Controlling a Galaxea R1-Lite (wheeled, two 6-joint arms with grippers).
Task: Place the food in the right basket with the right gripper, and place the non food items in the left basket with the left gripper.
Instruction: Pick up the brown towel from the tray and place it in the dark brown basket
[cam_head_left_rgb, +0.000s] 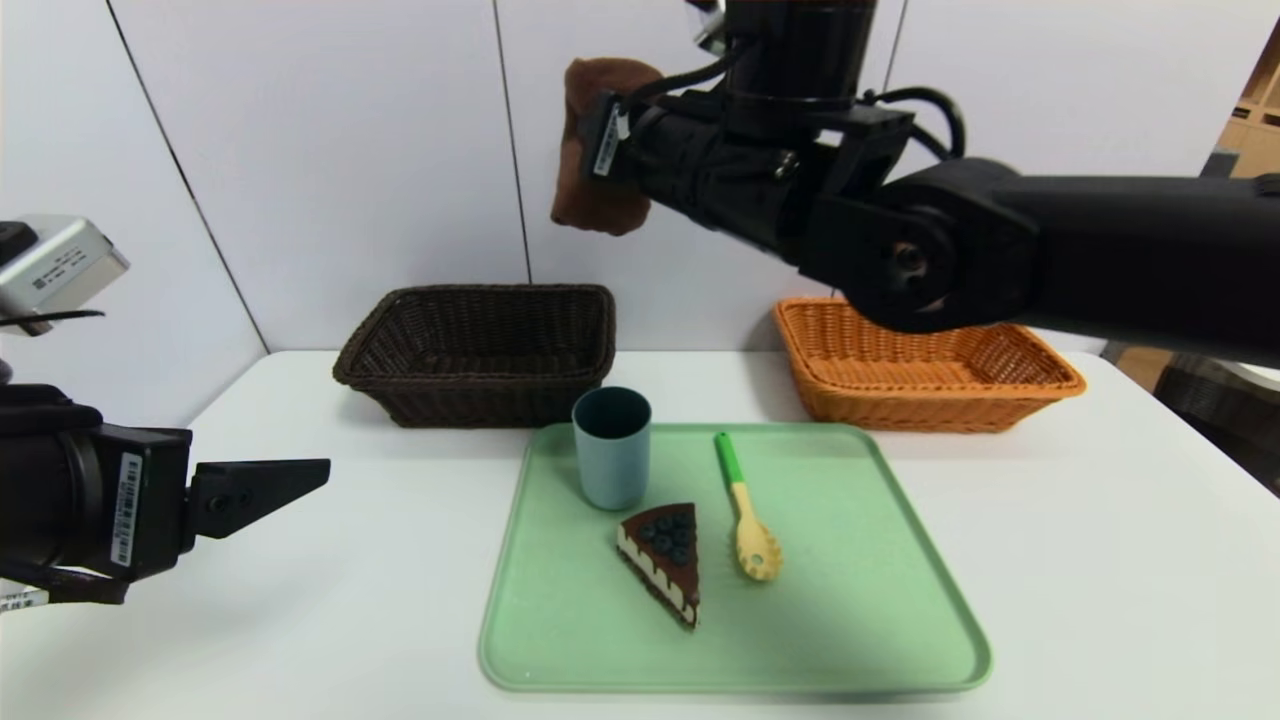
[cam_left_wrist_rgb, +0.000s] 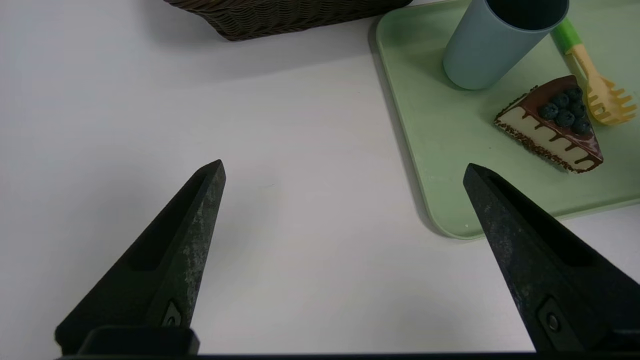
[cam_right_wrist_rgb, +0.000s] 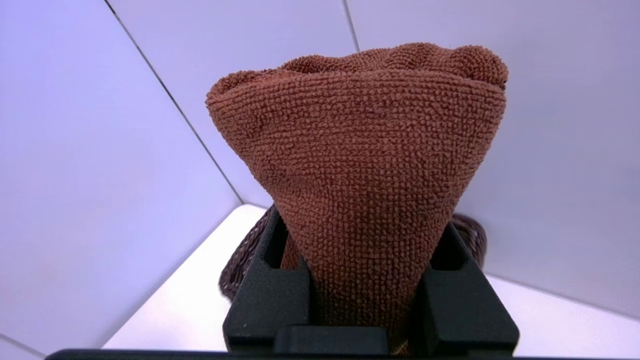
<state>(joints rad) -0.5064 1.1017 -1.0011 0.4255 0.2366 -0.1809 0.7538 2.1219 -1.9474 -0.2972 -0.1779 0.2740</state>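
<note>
Right hand raised high above the worktop, over the gap between the two baskets and nearer the dark one, fingers pinching a brown terry cloth. Fingertips are buried in the fabric; in the right wrist view the cloth fans out and blocks the middle of the view, with only a sliver of the dark brown basket visible at each side. A white label sits on the hand's side, print too small to read.

Left hand well above the left part of the worktop, fingers spread wide, holding nothing. Its label strip carries a barcode; text illegible.

Green tray lies at the middle of the worktop, toward the front edge. On it: blue-grey cup upright at the tray's rear left; cake slice with blueberries just in front of the cup, apart from it; yellow pasta spoon with green handle beside the cake toward the right.

Dark brown basket at the rear, left of centre. Orange basket at the rear right, its far rim hidden behind the right arm. Contents of both cannot be fully checked.
</note>
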